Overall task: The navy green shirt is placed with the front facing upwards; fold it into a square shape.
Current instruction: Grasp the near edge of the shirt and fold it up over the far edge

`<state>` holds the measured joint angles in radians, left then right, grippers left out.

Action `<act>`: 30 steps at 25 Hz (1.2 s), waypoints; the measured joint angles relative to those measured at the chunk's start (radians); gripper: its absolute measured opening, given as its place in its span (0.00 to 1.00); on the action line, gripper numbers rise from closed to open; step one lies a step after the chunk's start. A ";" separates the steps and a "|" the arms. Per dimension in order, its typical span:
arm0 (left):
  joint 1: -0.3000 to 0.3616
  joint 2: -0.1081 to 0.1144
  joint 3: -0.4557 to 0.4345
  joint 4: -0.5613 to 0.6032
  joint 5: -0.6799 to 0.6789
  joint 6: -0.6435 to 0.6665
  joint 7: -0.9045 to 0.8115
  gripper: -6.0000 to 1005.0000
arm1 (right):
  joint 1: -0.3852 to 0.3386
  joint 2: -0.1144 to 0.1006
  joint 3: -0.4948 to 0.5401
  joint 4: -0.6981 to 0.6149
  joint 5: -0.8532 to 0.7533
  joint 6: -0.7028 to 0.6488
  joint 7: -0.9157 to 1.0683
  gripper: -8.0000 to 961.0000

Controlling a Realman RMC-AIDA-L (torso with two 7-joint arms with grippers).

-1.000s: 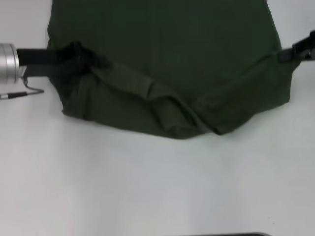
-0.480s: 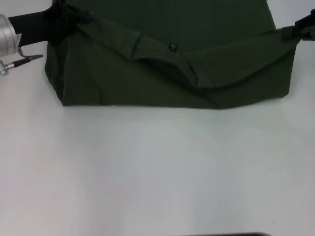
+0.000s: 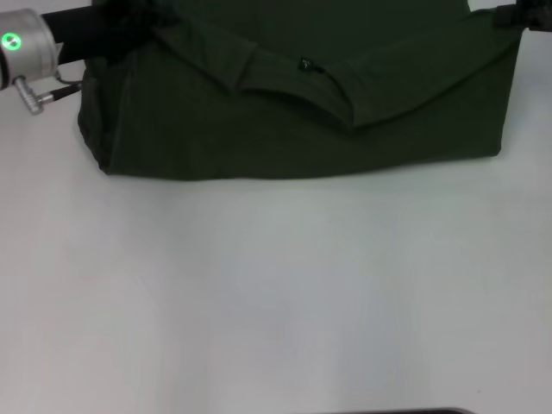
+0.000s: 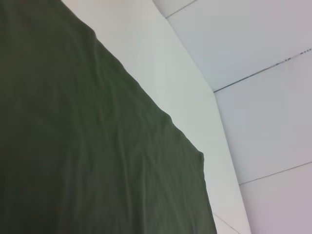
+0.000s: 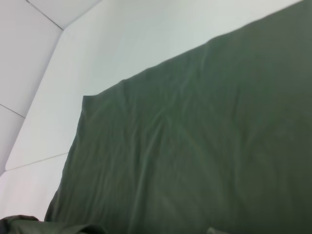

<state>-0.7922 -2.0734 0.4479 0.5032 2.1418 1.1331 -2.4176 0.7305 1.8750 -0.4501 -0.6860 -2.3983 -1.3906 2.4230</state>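
At the upper left of the head view, the left gripper (image 3: 129, 19) has its jaws clamped on a corner of the navy green shirt (image 3: 293, 129), which lies across the white table (image 3: 276, 293). At the upper right, the right gripper (image 3: 516, 12) pinches the other corner. Both have carried the folded edge farther up the frame than half a second ago.

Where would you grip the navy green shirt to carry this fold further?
At the two ends of the raised edge of the navy green shirt, coming from either side, where the left gripper and right gripper sit; the edge sags in the middle.
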 joint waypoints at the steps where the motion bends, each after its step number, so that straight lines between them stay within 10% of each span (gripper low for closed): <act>1: -0.008 0.000 0.000 -0.008 -0.001 -0.010 0.005 0.05 | 0.003 0.002 -0.008 0.001 0.003 0.011 -0.001 0.02; 30: -0.098 -0.007 0.026 -0.039 -0.015 -0.168 0.023 0.05 | 0.093 0.026 -0.177 0.039 0.005 0.299 -0.019 0.02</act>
<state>-0.8903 -2.0808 0.4743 0.4645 2.1264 0.9649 -2.3950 0.8230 1.9008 -0.6269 -0.6466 -2.3929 -1.0915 2.4035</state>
